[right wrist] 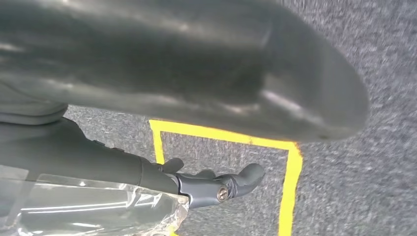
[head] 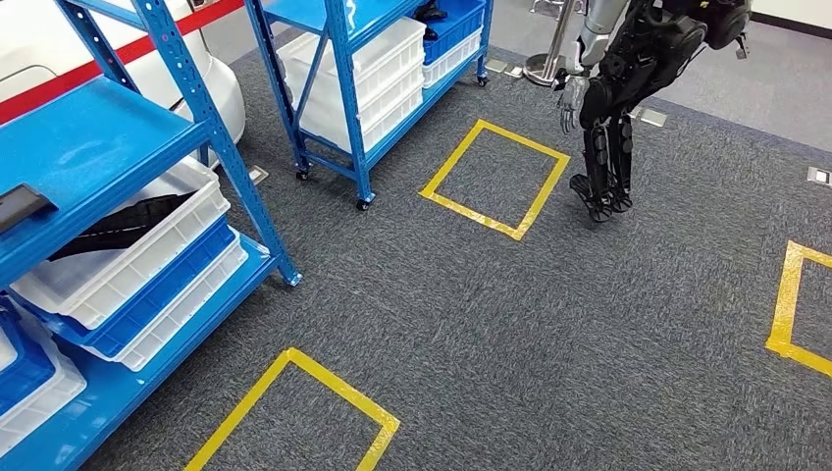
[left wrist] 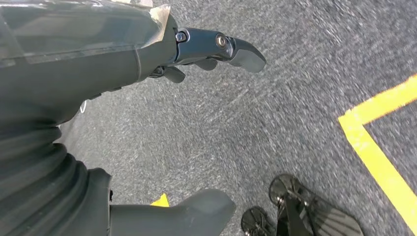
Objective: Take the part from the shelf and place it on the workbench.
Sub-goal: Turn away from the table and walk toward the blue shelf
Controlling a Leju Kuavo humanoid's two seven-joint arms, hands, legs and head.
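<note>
A black part (head: 118,228) lies in the top white bin (head: 147,250) on the near blue shelf (head: 88,137), at the left of the head view. My left hand (left wrist: 123,64) hangs over the grey carpet, its fingers (left wrist: 231,46) and thumb (left wrist: 196,211) apart with nothing between them. My right hand (right wrist: 123,167) also hangs over the carpet. Its thumb (right wrist: 196,78) and fingers (right wrist: 226,184) are spread and hold nothing.
A second blue shelf (head: 363,69) with white and blue bins stands further back. Another humanoid robot (head: 628,88) stands at the upper right. Yellow tape squares (head: 495,177) (head: 294,417) mark the carpet, and a third (head: 795,309) lies at the right edge.
</note>
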